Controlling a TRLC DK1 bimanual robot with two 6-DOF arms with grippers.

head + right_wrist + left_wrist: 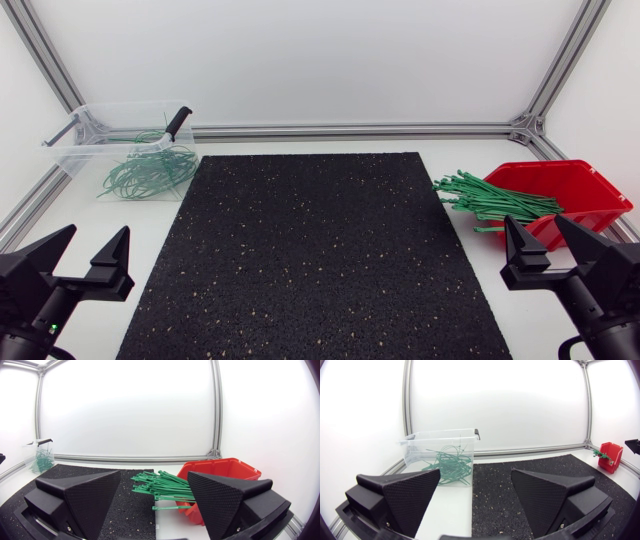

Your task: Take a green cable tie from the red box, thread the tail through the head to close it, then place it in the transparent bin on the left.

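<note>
A: Whereabouts for the green cable ties (490, 197)?
B: Spilling from the red box (575, 185), three o'clock off the black mat (310, 250); looped ties (150, 172) in the transparent bin (90, 140), ten.
A: As for left gripper (97, 240), right gripper (535, 230)?
B: Spread, empty, at seven and five.

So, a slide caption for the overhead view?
Left gripper and right gripper open beside black mat; green cable ties overhang red plastic box, looped ties in transparent bin.
</note>
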